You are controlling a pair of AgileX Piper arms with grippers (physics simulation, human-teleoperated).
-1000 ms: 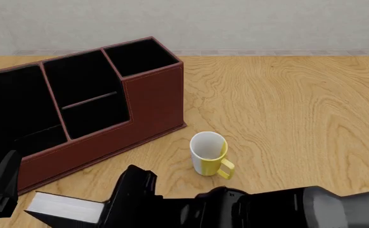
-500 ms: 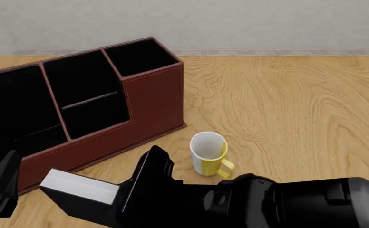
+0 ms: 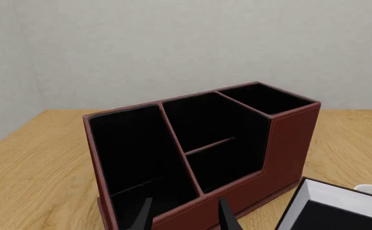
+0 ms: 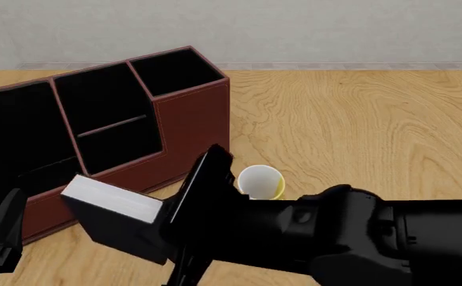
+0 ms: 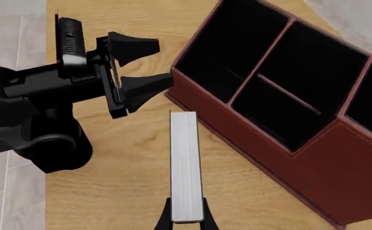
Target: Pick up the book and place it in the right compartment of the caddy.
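At the desk's (image 4: 358,119) near left corner your left gripper (image 4: 0,235) hangs low with its fingers spread and nothing between them; the front view cuts off most of it at the picture's edge, but the right wrist view shows the two black pads (image 5: 138,48) apart in the air, just off the wide end of the caddy (image 4: 191,128). That caddy stands on the left half of the desk toward the far edge, turned at an angle, and its three black-lined sections are so dark that you cannot make out their floors; only the shelf line in the middle section reads clearly. The right compartment (image 4: 175,71) is the tall narrow slot at the caddy's far end, and its mouth is open to view. In front of the caddy's stepped wall, your right gripper (image 5: 186,220) is clamped on the book (image 4: 119,217), which is lifted off the wood and tilted, white page edges facing up and left, black cover below; only the fingertips show in the right wrist view, pinching the book's near end, and the rest of the grasp is cut off. The right arm's dark bulk fills the near right of the front view and hides the desk's near edge there. Just behind it, near the caddy's right front corner, a white and yellow mug (image 4: 261,180) peeks out, its lower body and handle covered by the arm.
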